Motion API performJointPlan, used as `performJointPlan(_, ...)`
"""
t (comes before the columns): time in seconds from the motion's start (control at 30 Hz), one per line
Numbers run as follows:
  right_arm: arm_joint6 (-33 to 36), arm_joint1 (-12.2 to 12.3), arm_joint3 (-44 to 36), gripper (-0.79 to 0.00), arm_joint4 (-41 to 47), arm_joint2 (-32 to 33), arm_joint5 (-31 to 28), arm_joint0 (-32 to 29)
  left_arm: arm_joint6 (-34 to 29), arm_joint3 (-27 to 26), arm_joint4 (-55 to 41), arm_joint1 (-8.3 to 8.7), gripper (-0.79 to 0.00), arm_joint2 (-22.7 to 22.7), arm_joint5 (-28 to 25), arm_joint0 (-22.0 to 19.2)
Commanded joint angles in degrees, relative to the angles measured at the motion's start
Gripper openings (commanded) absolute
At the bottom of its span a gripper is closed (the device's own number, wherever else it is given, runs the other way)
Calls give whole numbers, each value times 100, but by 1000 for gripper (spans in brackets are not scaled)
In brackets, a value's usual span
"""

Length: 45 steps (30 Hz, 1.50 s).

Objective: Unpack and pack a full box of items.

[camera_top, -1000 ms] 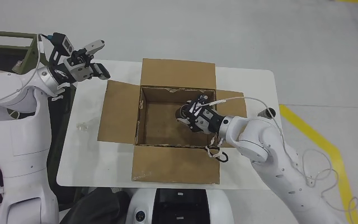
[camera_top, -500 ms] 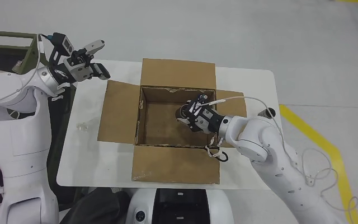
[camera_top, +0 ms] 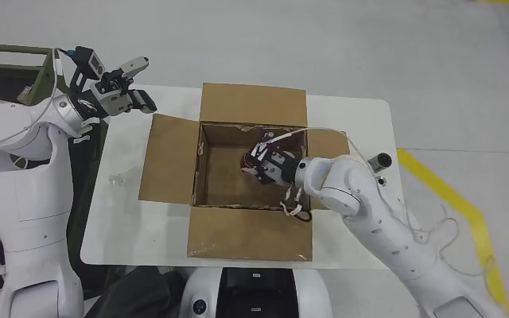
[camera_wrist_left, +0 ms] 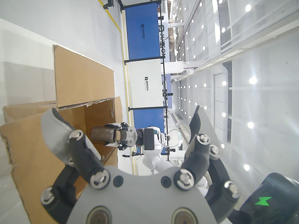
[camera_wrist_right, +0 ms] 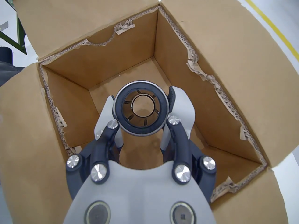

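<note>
Cardboard box [camera_top: 253, 102] sat open on the white table [camera_top: 350, 119], its floor bare, as my right gripper [camera_wrist_right: 141, 99] clamped a dark-rimmed cylinder [camera_wrist_right: 118, 108] over the opening. My left gripper [camera_wrist_left: 125, 115] hung wide open and empty, far left. I judged unpacking done, with repacking just begun.

We note a printed word on the blue panel [camera_wrist_left: 142, 33] and white panel [camera_wrist_left: 146, 83]; green bolt sign [camera_wrist_left: 262, 200] on black housing [camera_wrist_left: 282, 187].
</note>
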Motion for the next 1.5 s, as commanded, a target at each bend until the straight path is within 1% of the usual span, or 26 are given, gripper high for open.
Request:
performJointPlan(0.0,-38,-97,273,-785,77,-244,19,246,0,0,0,0,0,0,0,0)
performJointPlan(0.3,-167,-533,1338,-785,299,-1042,101,1061,0,0,0,0,0,0,0,0)
performJointPlan(0.53,-228,-890,2026,-785,385,-1538,207,1510,0,0,0,0,0,0,0,0)
performJointPlan(0.87,-455,-1373,3051,-785,515,-2020,185,1860,0,0,0,0,0,0,0,0)
performJointPlan(1.13,-485,-1589,3501,-785,486,-2108,234,1922,0,0,0,0,0,0,0,0)
performJointPlan(1.17,-482,-1607,3530,-757,470,-2109,245,1921,0,0,0,0,0,0,0,0)
performJointPlan(1.23,-479,-1638,3583,-570,449,-2104,252,1916,0,0,0,0,0,0,0,0)
performJointPlan(1.27,-481,-1652,3608,-505,437,-2099,248,1914,0,0,0,0,0,0,0,0)
performJointPlan(1.37,-489,-1688,3661,-409,413,-2075,242,1900,0,0,0,0,0,0,0,0)
performJointPlan(1.47,-477,-1709,3681,-252,367,-2036,241,1887,0,0,0,0,0,0,0,0)
